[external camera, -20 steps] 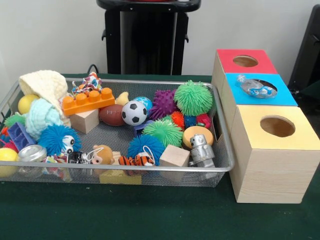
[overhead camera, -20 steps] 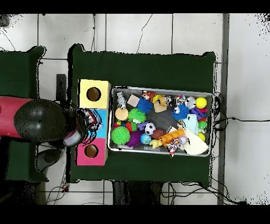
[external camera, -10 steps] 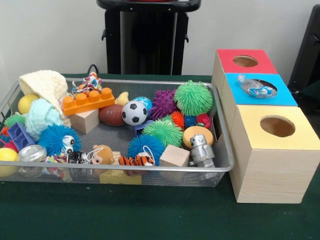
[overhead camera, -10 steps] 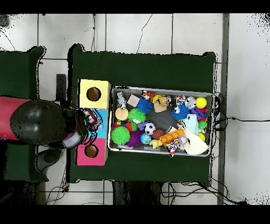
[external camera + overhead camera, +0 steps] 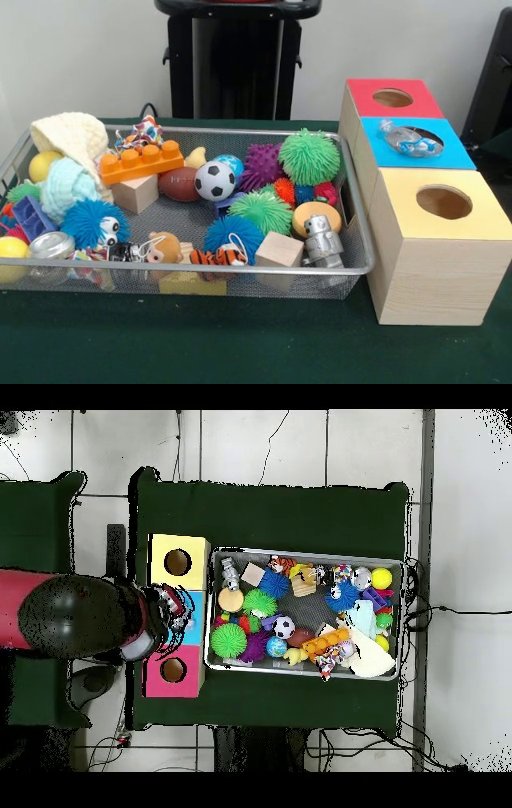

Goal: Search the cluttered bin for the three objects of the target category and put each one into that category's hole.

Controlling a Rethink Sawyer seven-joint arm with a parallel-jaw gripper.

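A green table (image 5: 240, 352) stands before a pale wall. In the overhead view the red and black arm (image 5: 70, 616) reaches over the blue box (image 5: 190, 606); the gripper (image 5: 172, 606) sits above it, and I cannot tell whether it is apart or together. In the front view a small clear and blue toy (image 5: 408, 140) lies on the blue box's hole, between the red box (image 5: 392, 98) and the yellow box (image 5: 444, 204). Just beside the boxes, the mesh bin (image 5: 356, 232) holds spiky balls, a soccer ball (image 5: 214, 180), a football (image 5: 178, 184), an orange brick (image 5: 142, 162), wooden cubes and a silver robot (image 5: 322, 238).
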